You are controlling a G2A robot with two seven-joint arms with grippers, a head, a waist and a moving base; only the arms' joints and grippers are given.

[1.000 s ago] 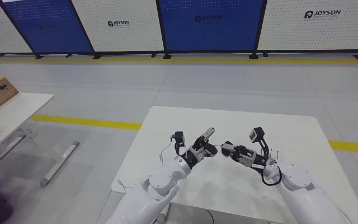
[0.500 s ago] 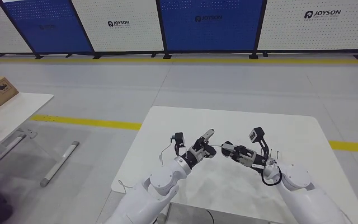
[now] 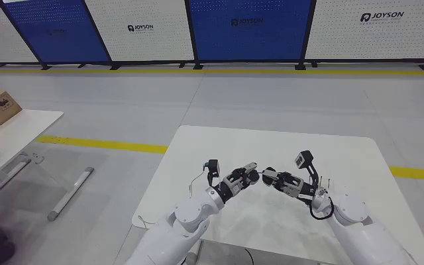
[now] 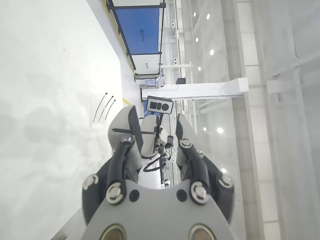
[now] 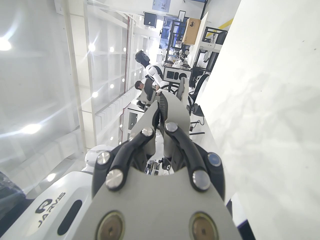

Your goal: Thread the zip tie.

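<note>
My right gripper (image 3: pixel 267 176) hangs over the middle of the white table (image 3: pixel 265 142), shut on a black zip tie (image 5: pixel 163 108) that sticks out from between its fingers. The tie (image 3: pixel 259 173) points toward my left gripper (image 3: pixel 250 174), which faces it at close range. In the left wrist view the left gripper (image 4: pixel 156 119) is open, jaws wide apart. The strip of the tie (image 4: pixel 120 130) lies across one of its fingers (image 4: pixel 132 123). I cannot tell whether the strip touches that finger. The right wrist view has the right gripper (image 5: pixel 162 99) with the open left one just beyond.
Three spare zip ties (image 4: pixel 103 106) lie side by side on the table near its right edge, beyond the right arm (image 3: pixel 322 180). Bare table surface spreads behind the grippers. Grey floor with a yellow line (image 3: pixel 99 143) surrounds the table.
The left gripper has turned and dropped: its raised finger came down level with the right gripper and closer to the tie. The right arm has stayed still.
</note>
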